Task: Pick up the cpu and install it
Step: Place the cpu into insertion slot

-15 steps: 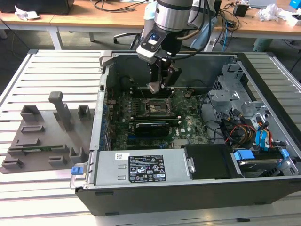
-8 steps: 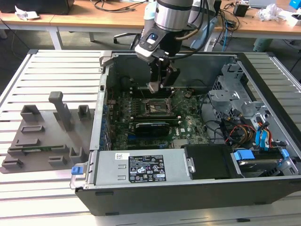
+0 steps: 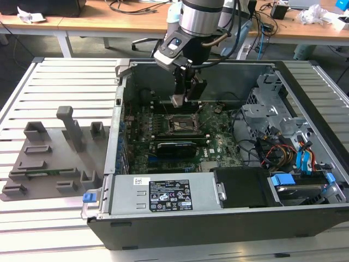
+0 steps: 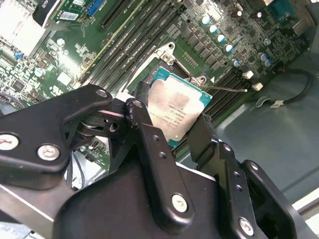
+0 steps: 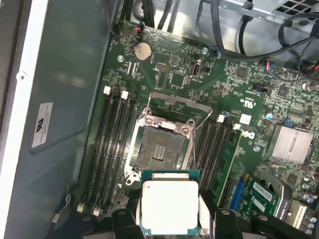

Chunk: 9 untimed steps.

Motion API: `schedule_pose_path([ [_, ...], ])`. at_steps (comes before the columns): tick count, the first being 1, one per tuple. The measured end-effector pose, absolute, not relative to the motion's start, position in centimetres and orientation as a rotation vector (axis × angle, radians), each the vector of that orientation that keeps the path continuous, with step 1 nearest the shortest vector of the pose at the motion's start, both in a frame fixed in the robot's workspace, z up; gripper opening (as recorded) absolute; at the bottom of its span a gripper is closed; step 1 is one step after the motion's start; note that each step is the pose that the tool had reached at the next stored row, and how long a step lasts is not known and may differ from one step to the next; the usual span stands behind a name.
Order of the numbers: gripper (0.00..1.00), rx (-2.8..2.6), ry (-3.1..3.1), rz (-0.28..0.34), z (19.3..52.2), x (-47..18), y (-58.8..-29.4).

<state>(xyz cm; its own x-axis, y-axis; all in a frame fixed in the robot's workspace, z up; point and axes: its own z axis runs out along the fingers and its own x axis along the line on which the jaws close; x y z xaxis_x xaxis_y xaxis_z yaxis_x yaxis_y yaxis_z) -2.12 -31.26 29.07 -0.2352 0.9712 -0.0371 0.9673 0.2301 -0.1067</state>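
Note:
My gripper (image 3: 182, 99) hangs inside the open computer case and is shut on the cpu (image 3: 178, 100), a small flat square chip with a silvery top. In both wrist views the cpu (image 4: 178, 107) (image 5: 169, 205) sits between the two black fingers (image 4: 144, 132) (image 5: 224, 219), held by opposite edges. It hovers just above and a little to one side of the dark square socket (image 5: 159, 147) on the green motherboard (image 5: 224, 89). The socket (image 3: 182, 124) is uncovered, with its metal bracket (image 5: 180, 99) swung back.
Memory slots (image 5: 107, 149) flank the socket. A long black expansion card (image 3: 175, 146) lies just in front of it. The power supply (image 3: 163, 194) and a drive cage with cables (image 3: 278, 131) fill the case's front and right. A grey fixture tray (image 3: 49, 158) sits at the exterior view's left.

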Motion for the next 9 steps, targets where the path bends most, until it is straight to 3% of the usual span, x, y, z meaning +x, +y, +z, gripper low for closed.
schedule_pose_path([
  [9, 0.55, -2.016, -2.350, 0.164, 29.07, -2.12, -31.26],
])
